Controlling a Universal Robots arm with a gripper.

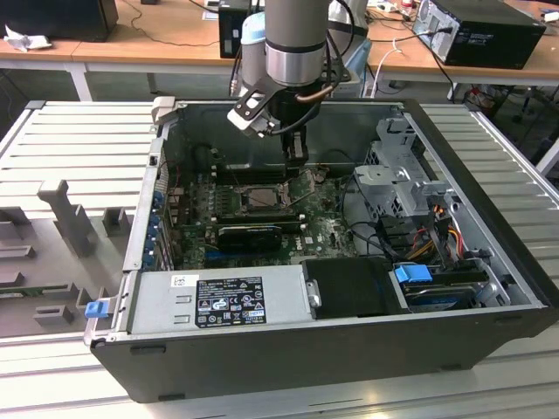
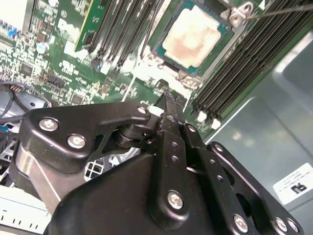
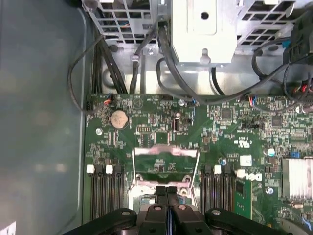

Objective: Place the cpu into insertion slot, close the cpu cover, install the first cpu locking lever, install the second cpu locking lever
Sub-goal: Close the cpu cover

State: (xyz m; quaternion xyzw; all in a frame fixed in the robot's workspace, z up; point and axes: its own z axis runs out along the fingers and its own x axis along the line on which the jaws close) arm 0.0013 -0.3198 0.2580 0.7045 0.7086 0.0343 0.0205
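Observation:
The cpu (image 2: pixel 193 36), a pale tan square chip, lies flat in its socket on the green motherboard, uncovered in the second wrist view. The socket (image 1: pixel 262 197) sits mid-board in the exterior view. The cpu cover (image 3: pixel 166 152), a thin grey metal frame, stands raised beside the socket and also appears in the exterior view (image 1: pixel 307 181). My gripper (image 1: pixel 297 157) hangs just above that cover inside the case. Its black fingers are shut together with nothing visible between them in both wrist views (image 2: pixel 168 98) (image 3: pixel 167 190). A thin wire lever (image 2: pixel 283 9) sticks up past the socket's far corner.
A long black expansion card (image 1: pixel 249 234) lies in front of the socket, and the grey power supply (image 1: pixel 218 301) sits along the case's near wall. A drive cage (image 1: pixel 402 175) with cables (image 3: pixel 171 63) is on the exterior view's right. Memory slots (image 2: pixel 234 63) flank the socket.

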